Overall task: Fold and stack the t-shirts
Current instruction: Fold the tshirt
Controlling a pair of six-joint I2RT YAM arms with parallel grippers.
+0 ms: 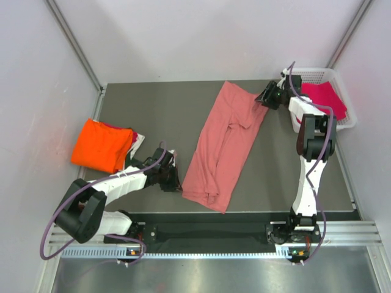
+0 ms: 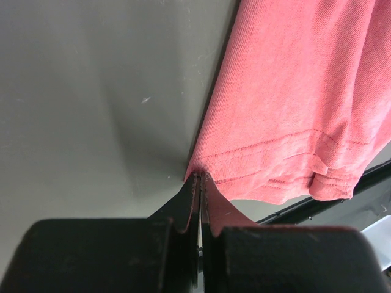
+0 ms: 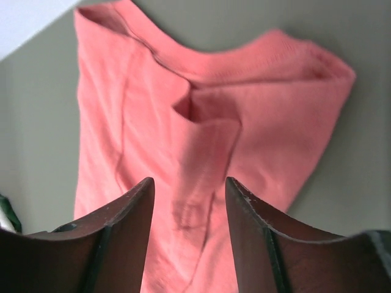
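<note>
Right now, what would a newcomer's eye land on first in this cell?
The long salmon-pink cloth t-shirt, stretched diagonally across the dark table, with the left tool pinched shut on its near hem corner and the right tool open at its far end. Next, the bright orange folded shirt at the left edge, and the white plastic mesh basket holding a magenta shirt at the far right corner.

Soft matt knit cloth, finely ribbed, with stitched hems, for the salmon-pink t-shirt [image 2: 293, 91]; like matt cloth for the orange t-shirt [image 1: 101, 145] and magenta t-shirt [image 1: 327, 99]. White plastic mesh for the basket [image 1: 317, 74]. Smooth matt grey table [image 1: 153, 110], faintly scuffed. Dark, hard, slightly shiny right gripper fingers [image 3: 122, 232]. Brushed metal sheet [image 1: 214, 279] along the near edge.
</note>
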